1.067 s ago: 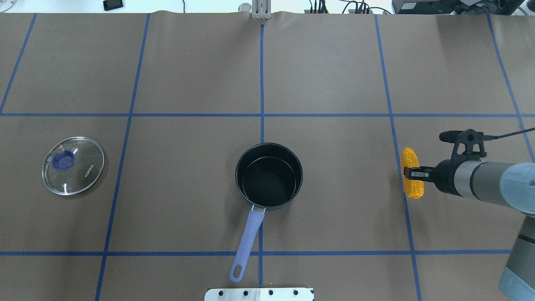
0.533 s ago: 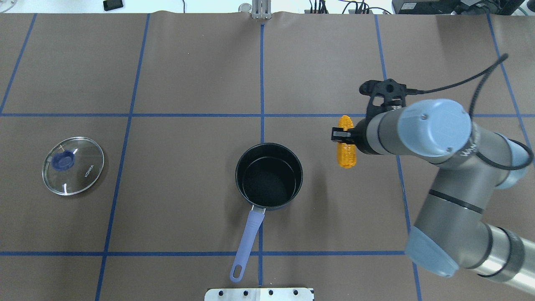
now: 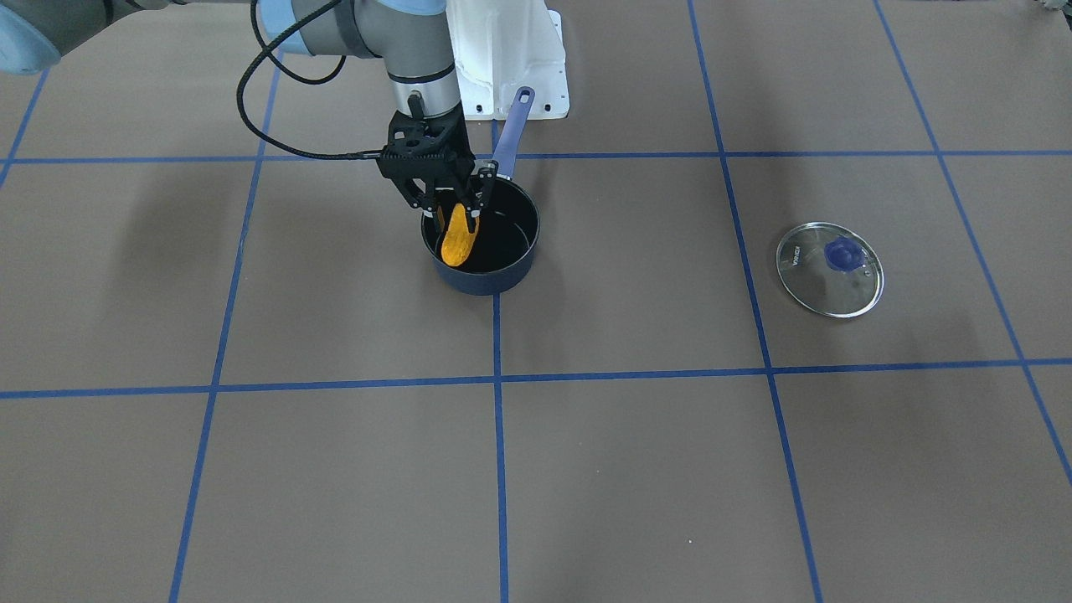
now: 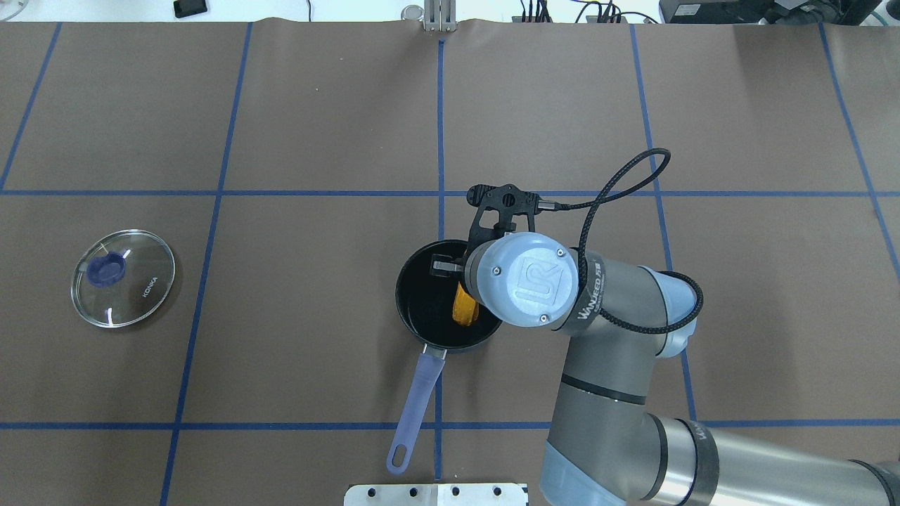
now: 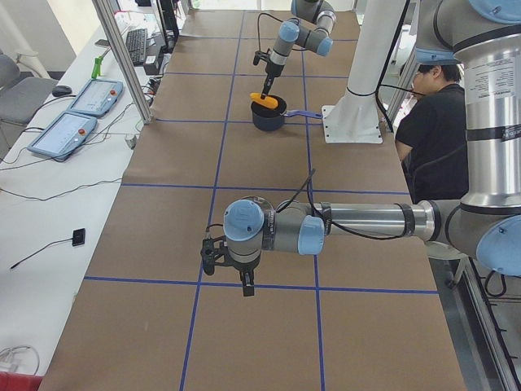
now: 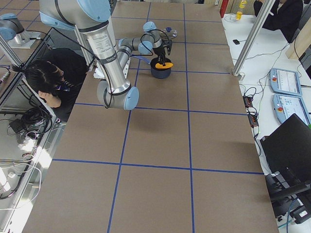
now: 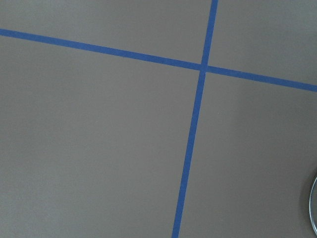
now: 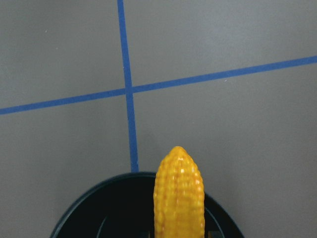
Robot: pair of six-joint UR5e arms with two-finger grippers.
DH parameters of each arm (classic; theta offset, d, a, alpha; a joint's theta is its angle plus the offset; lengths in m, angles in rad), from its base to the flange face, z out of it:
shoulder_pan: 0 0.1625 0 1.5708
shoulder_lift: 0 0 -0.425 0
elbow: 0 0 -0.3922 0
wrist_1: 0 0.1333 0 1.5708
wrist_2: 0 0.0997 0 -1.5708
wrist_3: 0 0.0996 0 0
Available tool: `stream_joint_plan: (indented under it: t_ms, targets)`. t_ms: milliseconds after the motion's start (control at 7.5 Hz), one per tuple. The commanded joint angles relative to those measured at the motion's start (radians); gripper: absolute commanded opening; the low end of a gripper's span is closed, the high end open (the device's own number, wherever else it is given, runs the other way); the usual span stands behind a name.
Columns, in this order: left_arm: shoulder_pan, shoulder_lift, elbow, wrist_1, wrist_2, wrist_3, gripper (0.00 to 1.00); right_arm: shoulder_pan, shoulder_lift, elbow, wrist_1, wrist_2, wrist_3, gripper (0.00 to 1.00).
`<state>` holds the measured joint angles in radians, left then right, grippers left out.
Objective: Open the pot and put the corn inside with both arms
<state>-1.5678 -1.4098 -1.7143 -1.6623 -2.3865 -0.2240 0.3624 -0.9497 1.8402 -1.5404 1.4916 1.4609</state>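
- Got the pot (image 4: 422,302) parked by the middle of the worktop's (image 4: 316,126) robot-side edge, lid off, with its long handle (image 4: 416,400) aimed back at that edge.
- In the pot's mouth: the corn (image 4: 464,310), hanging tilted in the right half of the opening at about rim height. Can't tell whether touching the pot or not.
- Clenched on that corn from above: the right gripper (image 3: 456,216), pointing down at a slant.
- Over toward the left edge, well apart from the pot: the glass lid (image 4: 123,277), lying flat with the knob up.
- Further out by the left edge, showing only in the side camera: the left gripper (image 5: 228,273), hanging high over bare brown surface. Can't tell if released or clenched.
- Versus half a second back: swung the corn in from the right, from just off the pot's far-right side to directly over the opening. A second back, held it much closer to the right edge.
- Same spots as before for pot and lid, same grip on the corn.
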Motion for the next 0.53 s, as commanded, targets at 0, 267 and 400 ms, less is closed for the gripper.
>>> stream_joint_plan:
  t_ms: [0, 267, 400]
  targets:
    - [0.000, 0.000, 0.004, -0.001, 0.000, 0.002, 0.98, -0.034, 0.015, -0.006, 0.005, -0.051, 0.021, 1.00]
    - [0.000, 0.000, -0.002, 0.004, 0.000, 0.002, 0.98, 0.057, 0.015, -0.001, 0.000, 0.010, -0.020, 1.00]
    - [0.000, 0.002, 0.002, 0.004, -0.003, 0.000, 0.98, 0.166, 0.006, -0.002, -0.012, 0.133, -0.134, 1.00]
